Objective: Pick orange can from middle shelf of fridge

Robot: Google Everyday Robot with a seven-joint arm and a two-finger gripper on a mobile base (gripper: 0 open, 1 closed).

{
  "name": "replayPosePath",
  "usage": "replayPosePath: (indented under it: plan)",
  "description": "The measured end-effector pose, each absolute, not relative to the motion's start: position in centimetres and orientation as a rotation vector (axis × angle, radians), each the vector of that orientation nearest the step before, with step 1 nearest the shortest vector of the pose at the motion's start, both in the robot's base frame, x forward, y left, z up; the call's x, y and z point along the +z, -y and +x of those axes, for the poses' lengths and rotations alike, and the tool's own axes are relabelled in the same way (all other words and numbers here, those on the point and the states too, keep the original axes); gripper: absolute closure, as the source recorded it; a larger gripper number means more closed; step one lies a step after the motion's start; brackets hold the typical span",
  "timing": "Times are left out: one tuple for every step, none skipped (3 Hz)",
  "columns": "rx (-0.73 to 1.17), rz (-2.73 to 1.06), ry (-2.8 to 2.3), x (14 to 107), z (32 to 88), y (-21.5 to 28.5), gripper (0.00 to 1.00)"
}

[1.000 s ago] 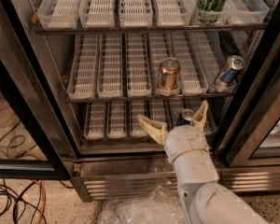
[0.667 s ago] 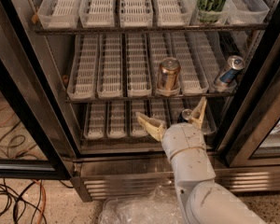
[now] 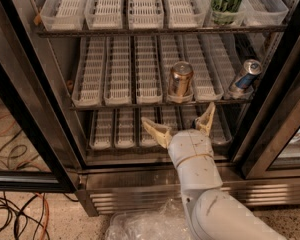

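The orange can [image 3: 180,81] stands upright at the front of a white lane tray on the middle shelf [image 3: 140,74] of the fridge [image 3: 35,109]. My gripper [image 3: 179,124] hangs just below the front edge of that shelf, beneath the can and apart from it. It is open, with its two tan fingers [image 3: 155,130] spread wide and nothing between them. The white arm runs down to the lower right of the view.
A slim blue-and-silver can [image 3: 244,77] leans at the right end of the middle shelf. A tall green-and-black can [image 3: 226,2] stands on the top shelf. Black door frames flank the opening. Cables [image 3: 15,209] and a plastic sheet [image 3: 145,224] lie on the floor.
The gripper has shifted slightly left. The cans have not moved.
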State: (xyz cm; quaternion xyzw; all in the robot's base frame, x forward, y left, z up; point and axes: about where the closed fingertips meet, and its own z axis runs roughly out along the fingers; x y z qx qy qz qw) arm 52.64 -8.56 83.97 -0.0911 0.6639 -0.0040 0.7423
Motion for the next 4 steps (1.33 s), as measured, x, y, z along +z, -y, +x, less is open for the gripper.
replayPosePath:
  plan:
    - [-0.013,-0.247,-1.44,83.3,53.8,6.4,0.0]
    - [-0.012,-0.247,-1.44,83.3,53.9,6.4,0.0]
    - [0.03,-0.189,-1.424,83.6,54.4,6.8,0.0]
    - [0.049,-0.143,-1.4,84.4,55.7,6.9,0.0]
